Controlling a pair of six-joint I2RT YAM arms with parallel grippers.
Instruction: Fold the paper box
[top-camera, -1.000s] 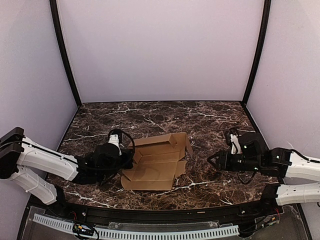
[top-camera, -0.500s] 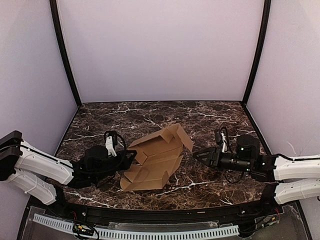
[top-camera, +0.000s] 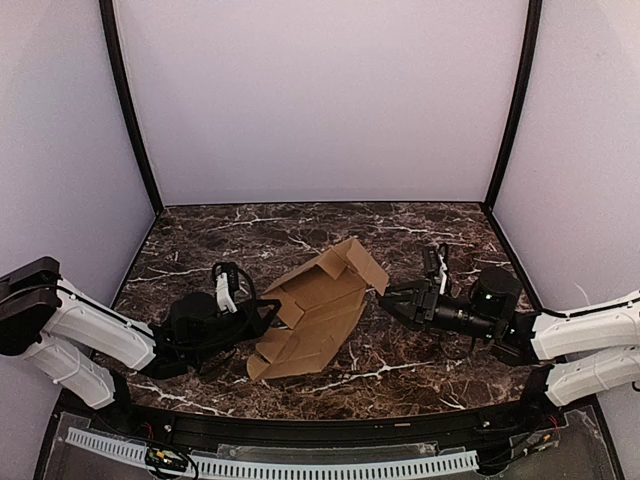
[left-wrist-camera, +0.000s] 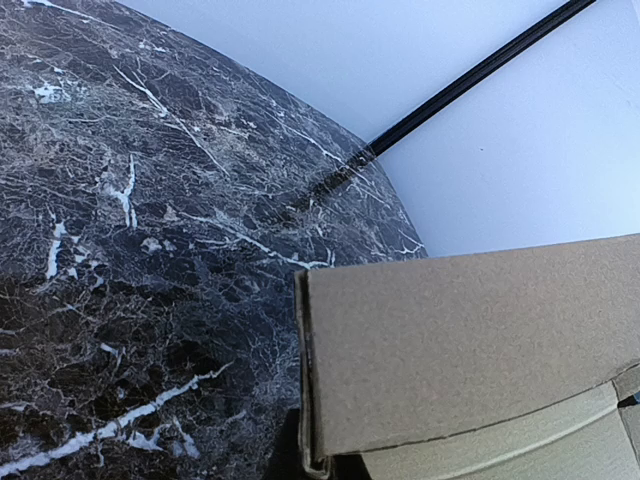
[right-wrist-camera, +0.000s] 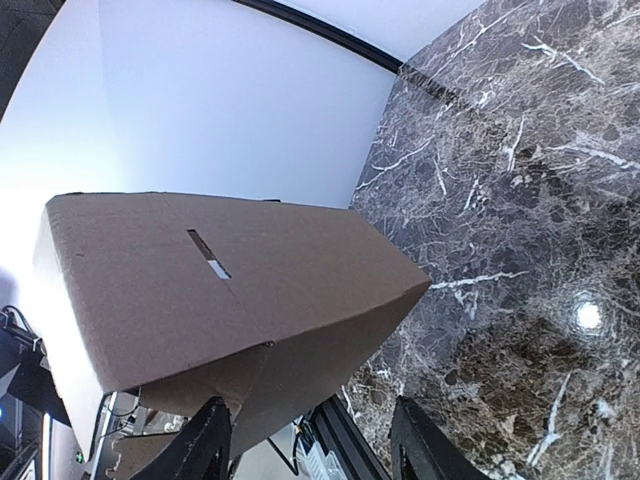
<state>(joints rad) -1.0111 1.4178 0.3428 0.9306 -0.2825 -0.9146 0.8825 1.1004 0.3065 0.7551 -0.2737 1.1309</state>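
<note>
Right jaws have reached the paper box, tilted up at the middle of the desk; half-open, they hold nothing. Left jaws pinch its left edge. Seat the flap squarely before creasing.

paper box: 1; left hand plus right hand: 2; marble table: 1

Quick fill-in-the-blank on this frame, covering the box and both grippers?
1. The paper box lies on a dark ___ table.
2. The left gripper is shut on the ___.
3. The right gripper, by the box's flap, has jaws ___.
Missing words: marble; paper box; open.
</note>
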